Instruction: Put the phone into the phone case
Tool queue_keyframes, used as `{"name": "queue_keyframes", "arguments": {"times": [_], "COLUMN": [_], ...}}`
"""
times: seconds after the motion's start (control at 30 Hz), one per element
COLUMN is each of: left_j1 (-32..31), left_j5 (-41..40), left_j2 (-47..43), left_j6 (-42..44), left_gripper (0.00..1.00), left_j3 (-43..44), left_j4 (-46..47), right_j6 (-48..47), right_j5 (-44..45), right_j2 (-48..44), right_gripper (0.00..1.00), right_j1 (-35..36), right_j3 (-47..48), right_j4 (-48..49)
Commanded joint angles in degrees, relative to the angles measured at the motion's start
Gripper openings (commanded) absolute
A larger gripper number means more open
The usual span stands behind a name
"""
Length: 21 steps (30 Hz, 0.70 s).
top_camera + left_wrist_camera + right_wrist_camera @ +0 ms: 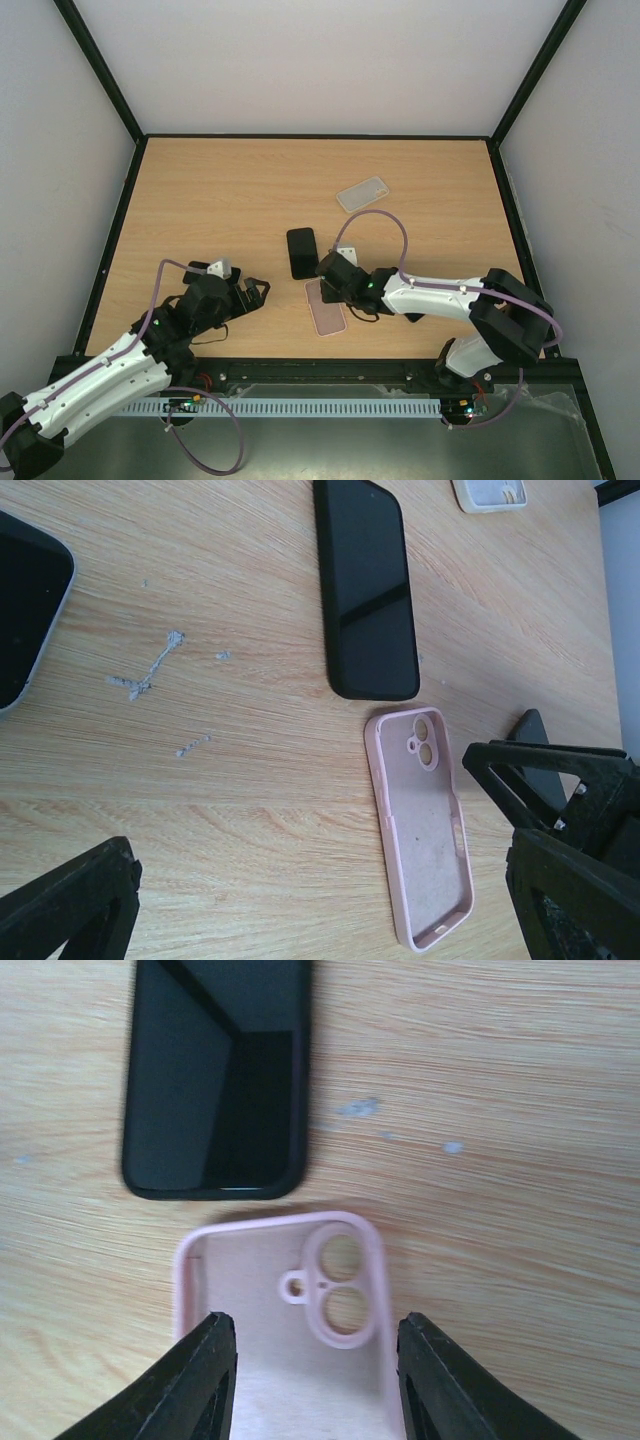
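On the left, the left gripper [254,291] is being held low over the table [200,190]. It is wide open and nothing is being gripped by it. In the middle, the black phone [301,252] is being left flat on the wood. It is just past the top end of the pink case [325,308], with a thin strip of wood between them. The case is being kept hollow side up, with its camera holes at the end near the phone.

To the right, the right gripper [315,1322] is being held partly open over the case, one finger by each long wall. No firm hold on the case can be seen.

The case is probably being made ready, and the phone is not yet being lifted. Next, the phone likely needs to be gripped by its long sides, lined up over the case and pressed in. The case should be kept from sliding while this is being done.
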Motion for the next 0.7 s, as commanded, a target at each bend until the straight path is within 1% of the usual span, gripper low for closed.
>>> {"name": "queue_keyframes", "arguments": {"times": [0.0, 0.13, 0.4, 0.47, 0.6, 0.67], "left_j1": [0.3, 0.3, 0.3, 0.4, 0.3, 0.3], "left_j5": [0.5, 0.5, 0.6, 0.6, 0.4, 0.5], "left_j2": [-0.1, 0.4, 0.6, 0.7, 1.1, 1.3], "left_j6": [0.2, 0.1, -0.2, -0.2, -0.2, 0.0], "left_gripper": [0.99, 0.99, 0.99, 0.99, 0.99, 0.99], "left_j3": [-0.5, -0.5, -1.2, -1.2, -1.2, -1.1], "left_j4": [1.0, 1.5, 1.6, 1.9, 2.3, 2.4], "right_j6": [-4.3, -5.6, -6.8, -6.7, -6.6, -6.2], "right_j5": [4.6, 3.5, 2.4, 1.8, 1.2, 1.0], "right_j2": [-0.3, 1.9, 4.9, 5.0, 4.9, 4.7], "right_gripper": [0.43, 0.42, 0.36, 0.31, 0.12, 0.05], "right_j1": [-0.5, -0.5, -0.5, -0.5, -0.5, -0.5], "right_j3": [-1.1, -0.2, -0.4, -0.5, -0.6, -0.7], "right_j4": [-5.5, -5.8, -6.0, -5.9, -5.6, -5.4]}}
